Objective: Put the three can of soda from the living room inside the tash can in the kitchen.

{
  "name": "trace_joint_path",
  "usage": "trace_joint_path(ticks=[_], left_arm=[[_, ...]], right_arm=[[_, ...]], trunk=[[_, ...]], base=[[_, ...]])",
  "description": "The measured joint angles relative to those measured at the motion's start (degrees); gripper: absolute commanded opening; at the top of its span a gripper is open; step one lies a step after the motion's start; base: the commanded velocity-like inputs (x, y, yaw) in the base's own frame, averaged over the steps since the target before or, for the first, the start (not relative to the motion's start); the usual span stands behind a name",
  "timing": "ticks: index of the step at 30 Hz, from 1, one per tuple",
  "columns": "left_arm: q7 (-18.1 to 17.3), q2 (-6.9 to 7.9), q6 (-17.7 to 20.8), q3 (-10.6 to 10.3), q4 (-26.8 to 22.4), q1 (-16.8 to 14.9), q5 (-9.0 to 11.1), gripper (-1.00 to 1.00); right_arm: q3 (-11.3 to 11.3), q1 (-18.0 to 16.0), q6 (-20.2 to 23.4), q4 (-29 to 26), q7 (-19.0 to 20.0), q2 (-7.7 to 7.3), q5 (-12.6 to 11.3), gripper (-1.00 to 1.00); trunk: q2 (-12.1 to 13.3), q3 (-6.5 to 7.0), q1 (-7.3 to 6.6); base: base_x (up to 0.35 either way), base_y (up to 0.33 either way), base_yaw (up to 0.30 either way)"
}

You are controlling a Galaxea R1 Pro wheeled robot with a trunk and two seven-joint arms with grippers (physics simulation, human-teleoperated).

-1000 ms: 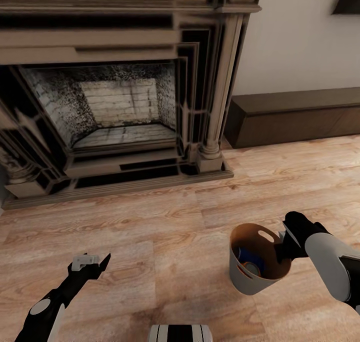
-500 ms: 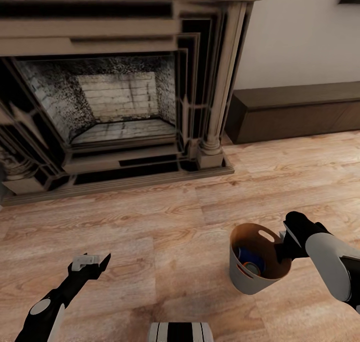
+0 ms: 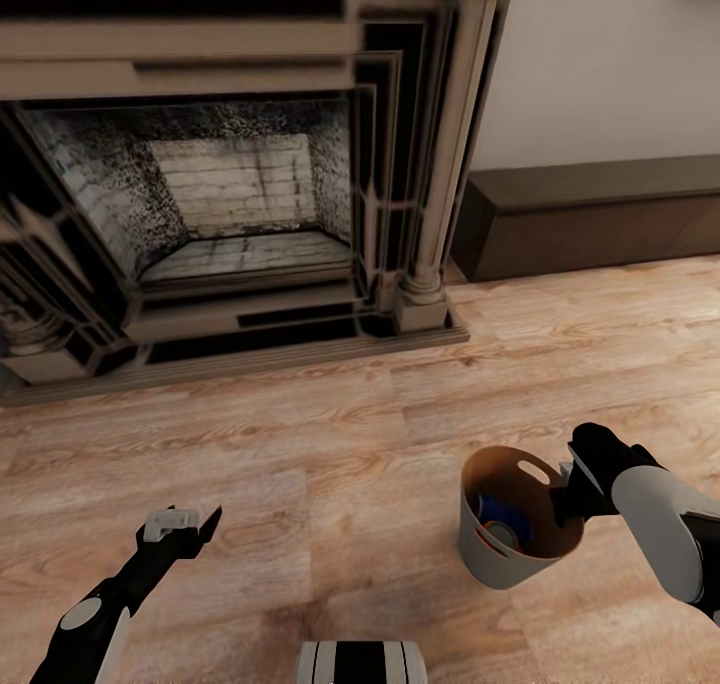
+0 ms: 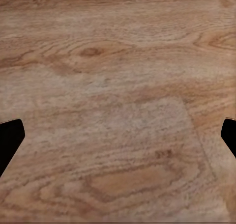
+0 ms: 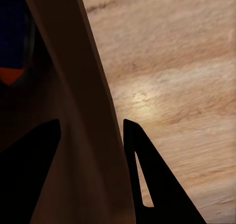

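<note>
Head view: the robot faces a dark carved fireplace (image 3: 240, 194) with a sooty brick firebox, set against a pale wall; a long dark low cabinet (image 3: 590, 219) runs along the wall to its right. Light wood plank floor (image 3: 330, 434) covers the foreground.

The smooth light-grey tapered bin with an orange-brown inner wall (image 3: 490, 549) is held upright by the right gripper at the right, near the robot. Inside it lie a dark blue drink can (image 3: 497, 510) and, just beside it, an orange can with a grey top (image 3: 497, 537); a third can cannot be made out.

The right gripper (image 3: 565, 494), black on a white-and-black forearm, reaches to the bin's far-right rim. In the right wrist view its jaws straddle the bin wall (image 5: 73, 111), one finger (image 5: 29, 155) inside the bin and the other outside, closed on the wall; blue and orange can surfaces show deep within.

The left gripper (image 3: 182, 524) hangs over bare floor at the left, well apart from the bin. In the left wrist view its dark fingertips (image 4: 10, 138) sit at opposite edges, jaws spread wide and empty above the planks (image 4: 118, 101).
</note>
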Motion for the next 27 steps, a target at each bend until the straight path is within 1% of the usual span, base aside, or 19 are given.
trace_joint_path(ticks=[3,10,11,12,13,14,16,27], left_arm=[[0.0,0.0,0.0,-0.1,0.0,0.0,0.0,1.0],[0.0,0.0,-0.2,-0.1,0.1,0.0,0.0,1.0],[0.0,0.01,-0.2,-0.1,0.0,0.0,0.0,1.0],[0.0,0.01,-0.2,-0.1,0.0,0.0,0.0,1.0],[0.0,0.01,-0.2,-0.1,0.0,0.0,-0.1,1.0],[0.0,0.01,-0.2,-0.1,0.0,0.0,-0.1,1.0],[0.0,0.01,-0.2,-0.1,0.1,0.0,-0.1,1.0],[0.1,0.01,-0.3,-0.1,0.3,0.0,-0.1,1.0]], right_arm=[[0.3,-0.1,0.1,-0.1,0.0,-0.04,-0.1,-1.0],[0.3,-0.1,0.1,-0.1,0.0,-0.01,-0.1,-1.0],[0.9,-0.5,0.1,0.2,0.1,-0.14,-0.8,-1.0],[1.5,-0.6,0.1,0.4,0.1,-0.64,-2.2,-1.0],[0.8,-0.2,0.1,0.3,1.3,-1.68,-3.2,-1.0],[0.3,-0.1,0.1,0.3,2.4,-2.35,-3.3,-1.0],[0.3,-0.3,0.1,0.2,4.0,-3.06,-3.2,-1.0],[0.5,-0.3,0.1,0.2,4.0,-2.94,-2.9,-1.0]], trunk=[[-0.1,-0.64,0.04],[-0.1,-0.65,0.04],[-0.1,-0.86,0.05],[-0.1,-1.08,0.06],[-0.1,-1.3,0.09],[-0.1,-1.53,0.13],[-0.1,-1.96,0.17],[-0.2,-1.97,0.17]], base=[[0.0,0.0,0.0],[0.0,0.0,0.0],[0.0,0.0,0.0],[0.0,0.0,0.0],[0.0,0.0,0.0],[0.0,0.0,0.0],[0.0,0.0,0.0],[0.0,0.0,0.0]])
